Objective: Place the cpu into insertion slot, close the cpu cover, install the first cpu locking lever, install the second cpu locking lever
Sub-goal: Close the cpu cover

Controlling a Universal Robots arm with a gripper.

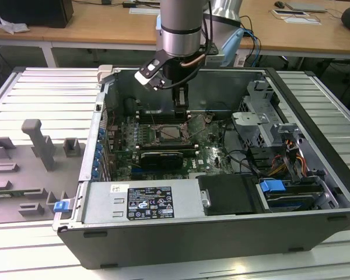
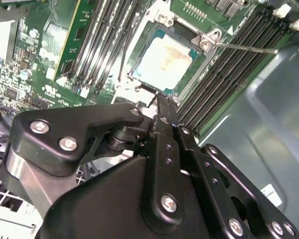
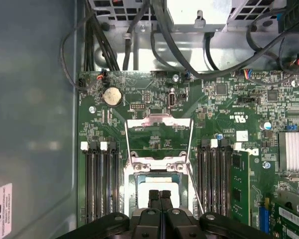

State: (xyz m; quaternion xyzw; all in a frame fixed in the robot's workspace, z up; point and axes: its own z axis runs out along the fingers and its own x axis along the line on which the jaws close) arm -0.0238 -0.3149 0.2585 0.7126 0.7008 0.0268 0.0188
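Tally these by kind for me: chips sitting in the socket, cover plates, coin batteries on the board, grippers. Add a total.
Chip: 1
Cover plate: 1
Coin battery: 1
Gripper: 1
Total: 4

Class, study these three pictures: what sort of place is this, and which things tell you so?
Probably a robotics lab or test workshop: a robot arm hangs over an open computer case on a slatted metal table, with wooden desks behind.
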